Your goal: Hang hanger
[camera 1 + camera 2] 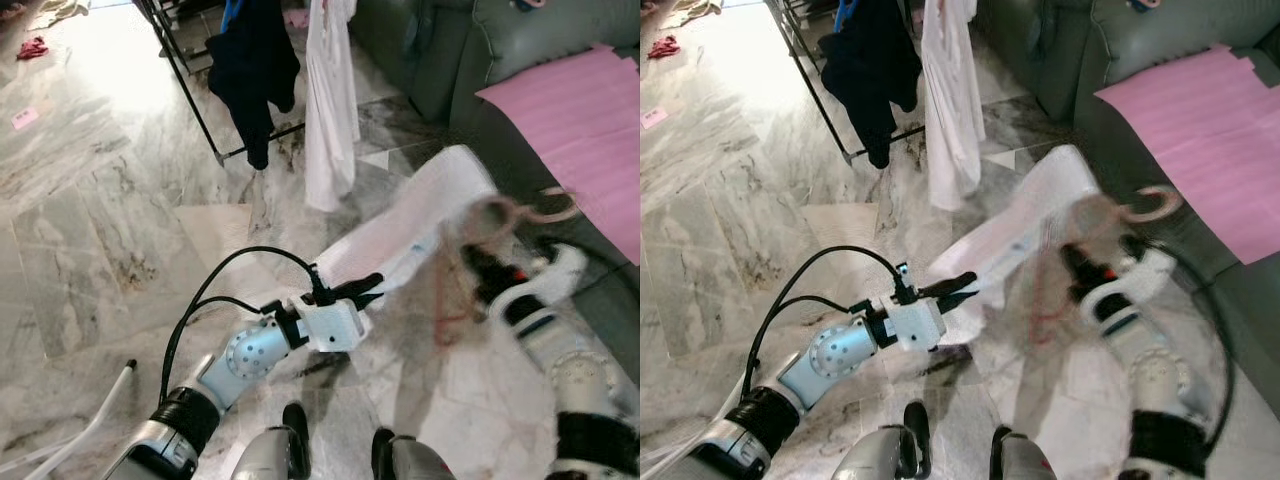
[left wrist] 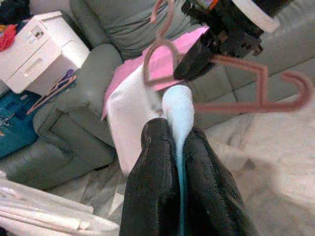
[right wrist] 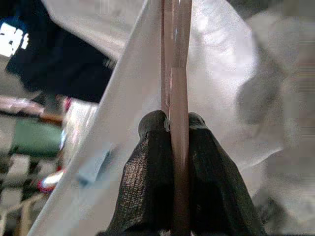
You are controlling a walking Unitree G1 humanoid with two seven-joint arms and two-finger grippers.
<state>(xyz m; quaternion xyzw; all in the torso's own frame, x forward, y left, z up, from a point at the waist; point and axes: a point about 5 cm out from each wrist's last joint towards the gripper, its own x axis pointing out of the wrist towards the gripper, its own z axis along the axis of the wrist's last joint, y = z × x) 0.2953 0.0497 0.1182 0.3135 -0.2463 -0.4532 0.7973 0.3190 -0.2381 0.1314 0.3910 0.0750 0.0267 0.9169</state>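
A: Hanger (image 2: 236, 83) – where is it sitting?

B: The pink hanger is riding in the right gripper (image 3: 172, 129), raised above the marble floor (image 1: 90, 220), its hook (image 1: 553, 208) pointing toward the pink sheet (image 1: 590, 130) on the grey sofa (image 1: 450, 50). In the right wrist view both black fingers are pressing on the hanger's thin bar (the bar is running straight up between them).

A: And the garment?

B: A white garment (image 1: 410, 235) is stretching between the two arms. The left gripper (image 2: 178, 147) is pinching its pale edge, fingers clamped tight on the cloth, just beside the hanger.

A: Blur?

B: The right arm's end is showing smeared in both eye views (the hanger's outline is reading only faintly there).

A: Surroundings?

B: Farther off, a black rack (image 1: 185, 60) is carrying a dark blue garment (image 1: 250, 70) and a white shirt (image 1: 328, 100). A white box (image 2: 42, 46) is standing by the sofa's arm.
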